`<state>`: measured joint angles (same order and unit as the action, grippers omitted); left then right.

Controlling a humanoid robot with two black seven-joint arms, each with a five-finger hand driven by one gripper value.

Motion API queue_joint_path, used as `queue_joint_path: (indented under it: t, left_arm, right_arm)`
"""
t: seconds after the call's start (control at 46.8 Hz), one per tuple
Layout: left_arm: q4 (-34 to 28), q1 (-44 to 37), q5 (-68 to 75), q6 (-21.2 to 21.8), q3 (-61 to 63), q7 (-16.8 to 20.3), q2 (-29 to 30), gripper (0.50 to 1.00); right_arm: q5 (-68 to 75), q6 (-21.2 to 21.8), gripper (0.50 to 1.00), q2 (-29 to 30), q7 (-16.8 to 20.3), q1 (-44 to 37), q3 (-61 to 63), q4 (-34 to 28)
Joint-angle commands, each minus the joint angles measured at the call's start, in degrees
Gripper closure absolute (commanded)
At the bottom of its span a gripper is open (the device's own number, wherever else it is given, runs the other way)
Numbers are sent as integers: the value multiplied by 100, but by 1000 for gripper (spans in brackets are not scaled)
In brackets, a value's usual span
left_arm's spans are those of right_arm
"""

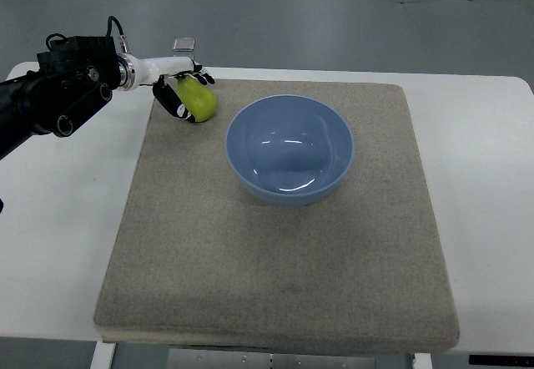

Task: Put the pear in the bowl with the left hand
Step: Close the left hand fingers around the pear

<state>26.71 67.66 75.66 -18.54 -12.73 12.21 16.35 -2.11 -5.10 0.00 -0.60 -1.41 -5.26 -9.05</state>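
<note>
top view | steep downward look from robot's side | whole mat point(275, 244) framed

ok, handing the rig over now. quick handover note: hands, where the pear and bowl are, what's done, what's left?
Left hand: at the far left corner of the mat, fingers open around the pear.
Right hand: not in view.
Pear: between the left hand's open fingers, to the left of the bowl, not over it. Whether it is lifted off the mat is hard to tell.
Bowl: blue, empty, on the mat's far half, near the middle.
Done: left hand brought to the pear.
Left: grasp the pear, carry it right, over the bowl, lower it in and release.
</note>
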Motion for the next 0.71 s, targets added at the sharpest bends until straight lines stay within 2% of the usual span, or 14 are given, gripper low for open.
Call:
queue_joint_path:
  t: [0.0,0.192,0.363,0.556,0.684]
  left_arm:
    - [1,-42,1,0,-1,1,0,634]
    - [1,-51,1,9,-10,1,-9,641]
    - [18,-51,-8,9,-19,9,0,688]
    - [18,-59,-7,9,-19,9,9,896]
    - [88,-51,-8,0,-98,9,44,979]
  right_arm:
    - [0,0,574,0,-1,0,-1,0]
    - [0,0,576,0,-1,0,7,0]
    - [0,0,576,0,-1,0,-1,0]
    - [0,0,574,0,8,0,-1,0]
    - [0,0,576,0,-1,0,-1,0]
